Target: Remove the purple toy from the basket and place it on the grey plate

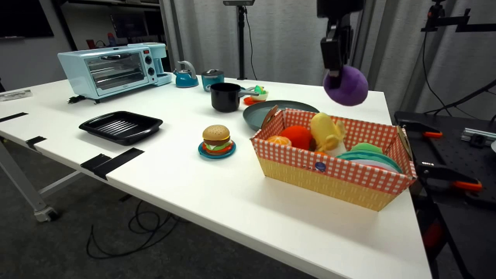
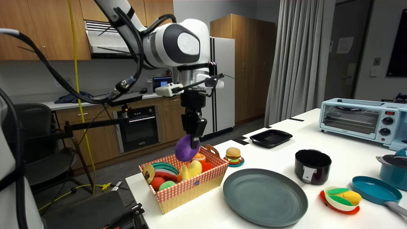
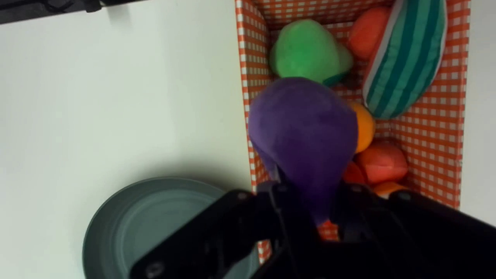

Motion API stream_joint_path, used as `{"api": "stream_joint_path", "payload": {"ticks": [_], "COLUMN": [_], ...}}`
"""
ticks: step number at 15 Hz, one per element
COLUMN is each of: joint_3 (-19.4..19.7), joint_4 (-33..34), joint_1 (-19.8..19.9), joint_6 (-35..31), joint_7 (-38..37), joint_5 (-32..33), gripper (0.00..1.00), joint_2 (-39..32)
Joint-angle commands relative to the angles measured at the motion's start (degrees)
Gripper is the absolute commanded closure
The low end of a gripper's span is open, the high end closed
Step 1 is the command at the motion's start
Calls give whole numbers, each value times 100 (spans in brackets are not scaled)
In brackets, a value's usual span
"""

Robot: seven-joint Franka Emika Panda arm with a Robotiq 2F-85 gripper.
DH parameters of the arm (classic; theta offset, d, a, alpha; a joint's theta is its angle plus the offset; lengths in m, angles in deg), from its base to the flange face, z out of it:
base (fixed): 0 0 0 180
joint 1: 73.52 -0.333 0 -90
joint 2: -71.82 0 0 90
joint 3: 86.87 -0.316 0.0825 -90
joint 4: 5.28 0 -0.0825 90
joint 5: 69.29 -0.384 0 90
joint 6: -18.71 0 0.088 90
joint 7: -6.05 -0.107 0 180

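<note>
The pincer pinches the purple toy above the basket.
In the wrist view the pincer is dark and blurred, hiding part of the grey plate; in an exterior view the basket covers the plate's near part. In an exterior view the arm reaches in from the left, bent so the pincer points down.
</note>
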Motion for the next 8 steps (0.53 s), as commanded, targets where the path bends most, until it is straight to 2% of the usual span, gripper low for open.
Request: {"api": "stream_joint_path", "payload": {"ticks": [1,8], "joint_3": [64,348], "joint_4": [186,559], "joint_1": [278,796], "joint_6": [217,-504], "joint_7": [-4,197], "joint_5": [234,585], "gripper": [94,94], "joint_2": [492,79]}}
